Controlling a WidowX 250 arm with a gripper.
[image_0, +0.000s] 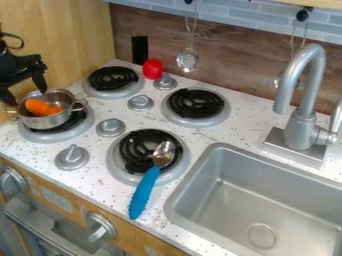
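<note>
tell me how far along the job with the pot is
Looks done: the orange item is in the metal pot, which sits on a burner. In hand: nothing visible; the open gripper is at the pot's rim. Left: perhaps only getting clear of the pot, though I can't tell whether the blue-handled spoon is involved.

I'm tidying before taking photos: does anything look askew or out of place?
The blue-handled metal spoon looks misplaced, its bowl resting on a black coil burner and its handle on the speckled white counter. Nothing looks spilled or damaged.
</note>
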